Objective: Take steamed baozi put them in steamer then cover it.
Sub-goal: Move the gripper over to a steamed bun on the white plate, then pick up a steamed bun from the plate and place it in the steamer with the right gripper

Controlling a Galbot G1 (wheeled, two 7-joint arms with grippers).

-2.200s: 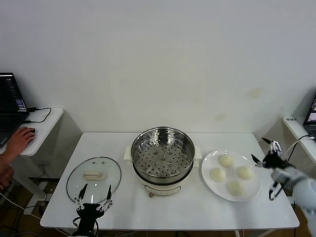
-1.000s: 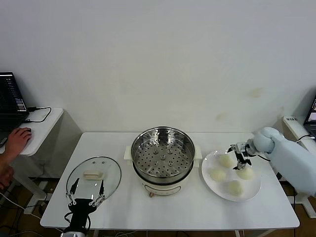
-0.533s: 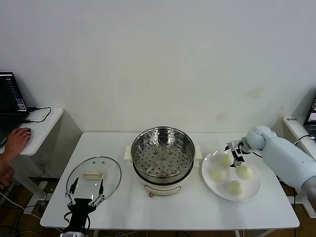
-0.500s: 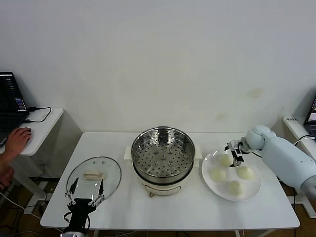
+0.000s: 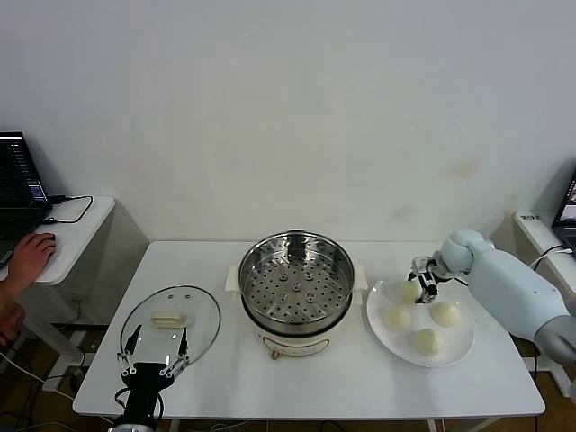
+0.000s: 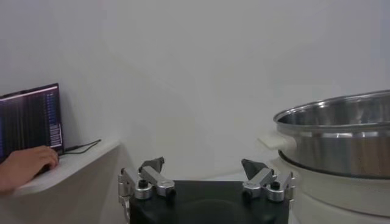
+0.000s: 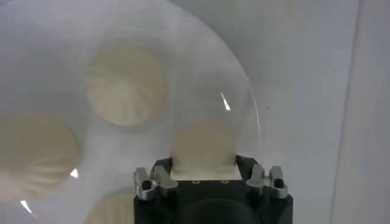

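Four cream-white steamed baozi lie on a white plate (image 5: 376, 329) at the table's right. My right gripper (image 5: 423, 280) is down over the back one (image 5: 410, 292). In the right wrist view this baozi (image 7: 204, 146) fills the gap of the gripper (image 7: 204, 162), with a finger against each side; it still rests on the plate. Three others (image 5: 397, 317) (image 5: 445, 313) (image 5: 427, 340) lie untouched. The steel steamer (image 5: 297, 290) stands empty in the middle. The glass cover (image 5: 171, 322) lies flat at the left. My left gripper (image 5: 155, 347) waits open at the front edge by the cover.
A side desk with a laptop (image 5: 20, 184) and a person's hand (image 5: 34, 252) stands off the table's left. The left wrist view shows the steamer's rim (image 6: 341, 119) to one side and the laptop (image 6: 30, 119) to the other. A cable and desk edge sit at far right.
My right arm has swung in from the right over the plate to the back baozi, and its jaws have closed in on that bun. The left arm has stayed put for the last second.
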